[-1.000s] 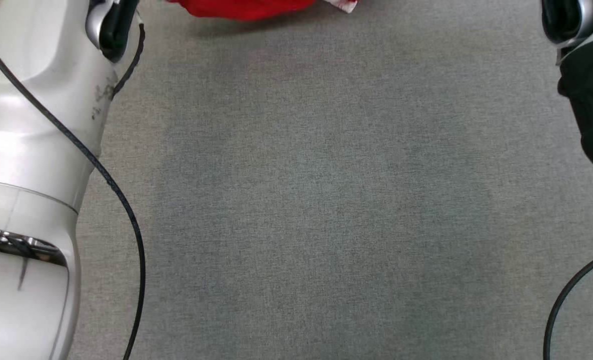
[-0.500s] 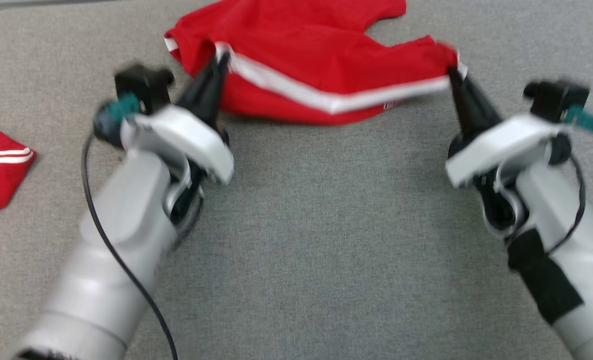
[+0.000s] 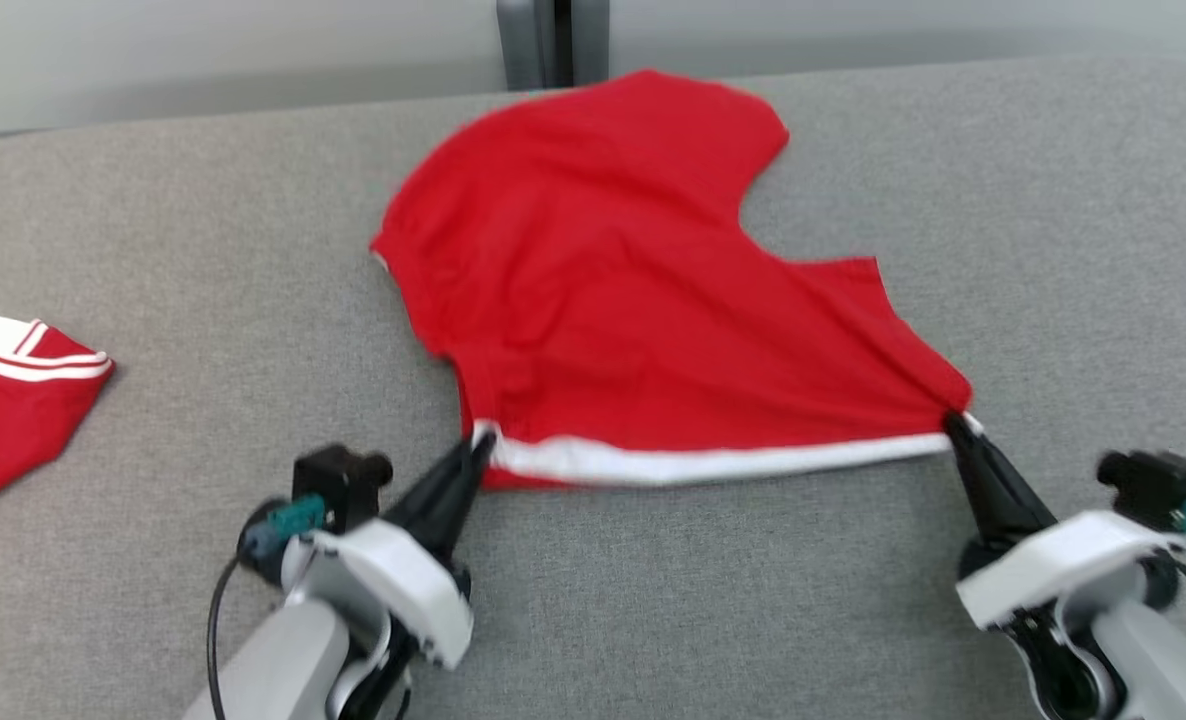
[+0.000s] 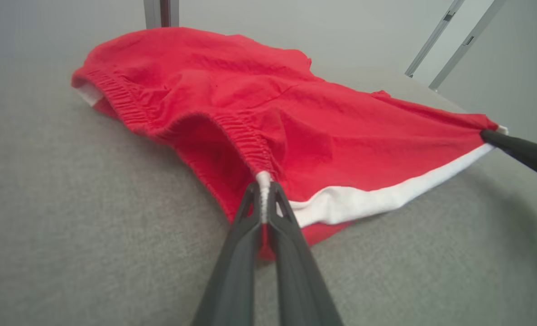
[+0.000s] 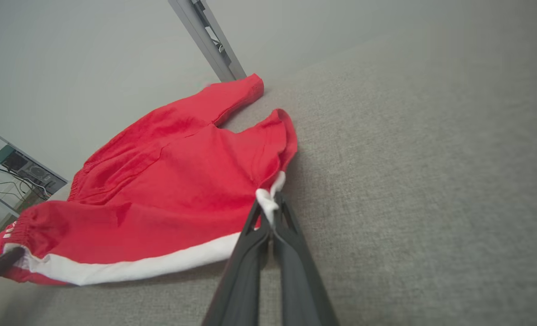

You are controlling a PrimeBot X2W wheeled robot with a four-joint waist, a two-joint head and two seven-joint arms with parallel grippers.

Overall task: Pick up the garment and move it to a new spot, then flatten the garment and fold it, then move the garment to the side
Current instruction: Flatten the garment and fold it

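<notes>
Garment [image 3: 633,300], red with a white stripe, lies spread mid-bench [image 3: 703,600], reaching toward 12 o'clock. Left pincer [image 3: 480,442] at 7 o'clock and right pincer [image 3: 953,424] at 4 o'clock each clench one end of its striped near edge. A red-and-white piece [image 3: 13,400] lies at 9 o'clock.
</notes>
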